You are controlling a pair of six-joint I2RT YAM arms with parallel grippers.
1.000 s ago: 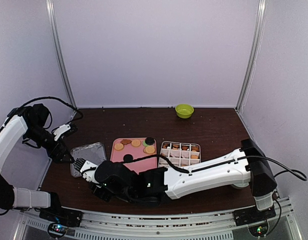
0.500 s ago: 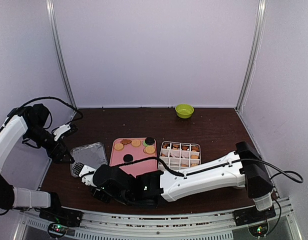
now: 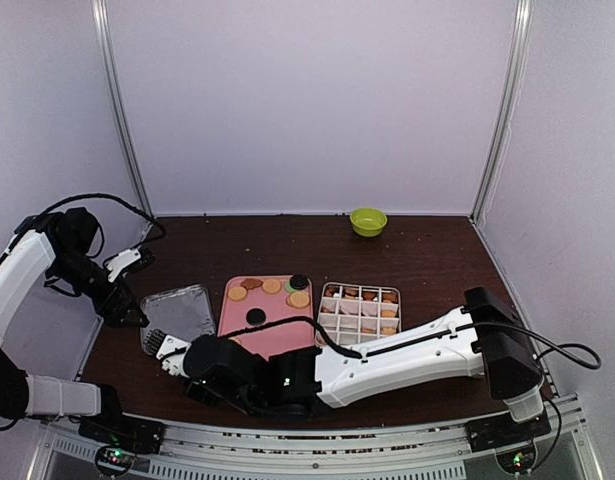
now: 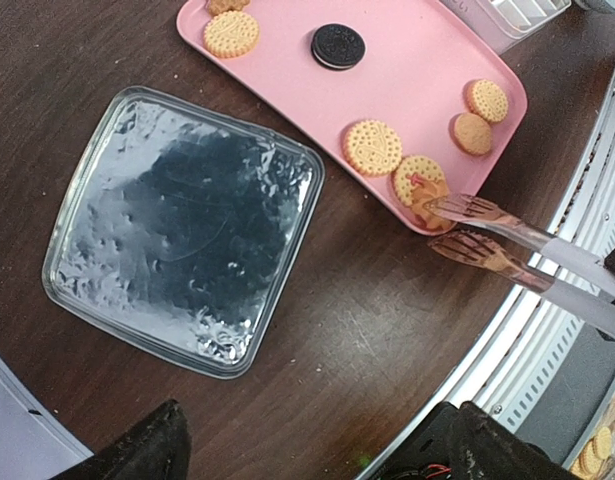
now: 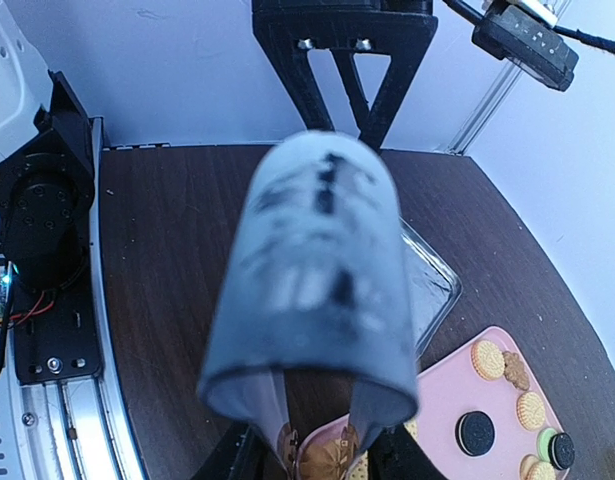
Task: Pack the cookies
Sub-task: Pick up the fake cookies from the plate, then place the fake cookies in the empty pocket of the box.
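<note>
Pink tray: at table centre, bearing loose cookies: tan rounds, two black sandwich ones, one brownish; most toward its 12 o'clock end, one black one nearer 6 o'clock
Divided box: white, just beside the pink tray at 3 o'clock; far row filled with tan and brown cookies, a couple more down the 3 o'clock column; remaining cells looking bare
Foil tray: silver and crinkled, at 9 o'clock of the pink tray, nothing in it
Green bowl: far off at 1 o'clock, well apart from the rest; contents not visible
Tongs: tips at the pink tray's near 7 o'clock corner, drawn in around a brownish held cookie in the right wrist view
Right gripper: clenched on the tongs' arms, low over the table at 7 o'clock
Left gripper: fingers spread wide, grasping nothing, poised above the foil tray's 9 o'clock side
Progress: judged partway; under half of the box's cells stocked, several cookies left on the pink tray
Remaining: carrying the pinched cookie over to a bare cell at 3 o'clock, then the rest one at a time
</note>
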